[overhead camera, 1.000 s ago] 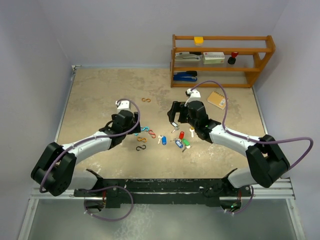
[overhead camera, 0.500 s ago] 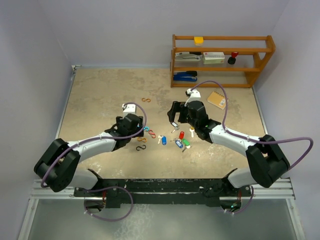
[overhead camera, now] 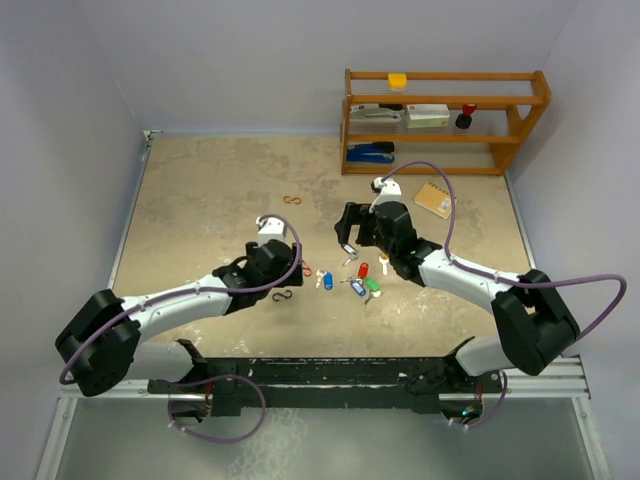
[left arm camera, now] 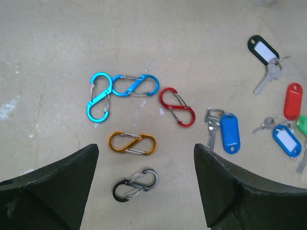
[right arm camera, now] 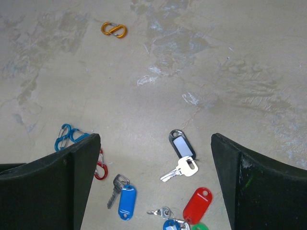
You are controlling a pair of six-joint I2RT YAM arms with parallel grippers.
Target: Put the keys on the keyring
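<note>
We find the left pincer point(left arm camera: 145, 165) released, jaws wide over the mottled beige tabletop point(left arm camera: 192, 28); an orange metal S-shaped clip point(left arm camera: 132, 143) and a black metal S-shaped clip point(left arm camera: 135, 184) lie between its fingers; the small metal keys with coloured plastic tags point(left arm camera: 229, 132) lie between one and three o'clock of it, outside the jaws, untouched; the right pincer point(right arm camera: 154, 158) is likewise released, grasping nothing; the black-framed white-tagged key point(right arm camera: 181, 143) lies between its fingers, the blue-tagged key point(right arm camera: 126, 201) at seven o'clock.
</note>
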